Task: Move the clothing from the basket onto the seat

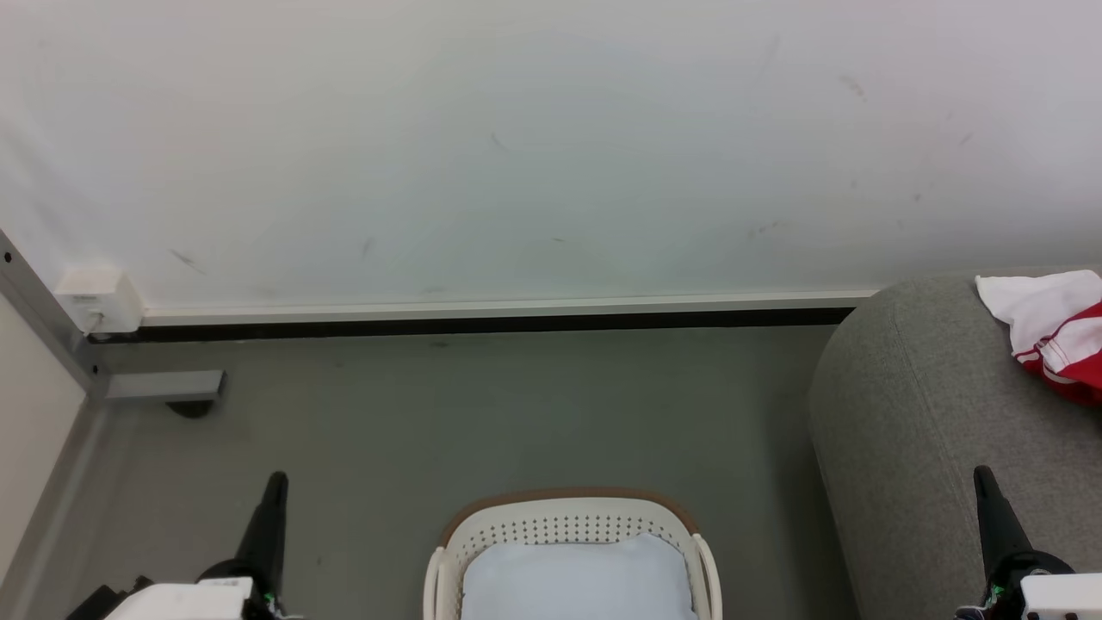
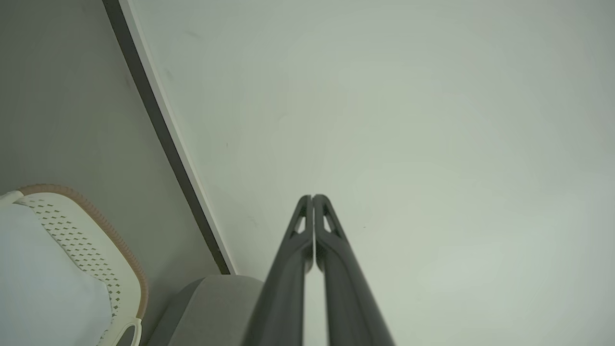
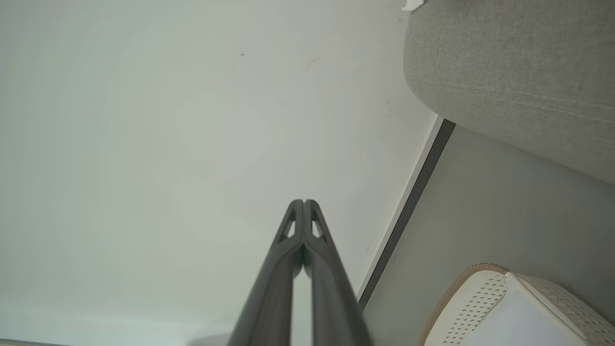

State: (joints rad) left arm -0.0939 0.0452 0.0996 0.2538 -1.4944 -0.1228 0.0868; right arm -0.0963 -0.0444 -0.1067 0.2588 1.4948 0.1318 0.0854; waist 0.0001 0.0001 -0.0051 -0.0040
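Basket [image 1: 568, 498] sits between left gripper [image 1: 276, 480] and right gripper [image 1: 982, 475], both pinched closed, empty — jaws should spread wide before reaching in.

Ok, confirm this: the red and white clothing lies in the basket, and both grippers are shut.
No. The clothing lies on the grey seat, not in the basket; the head view shows it. Left gripper and right gripper are shut.
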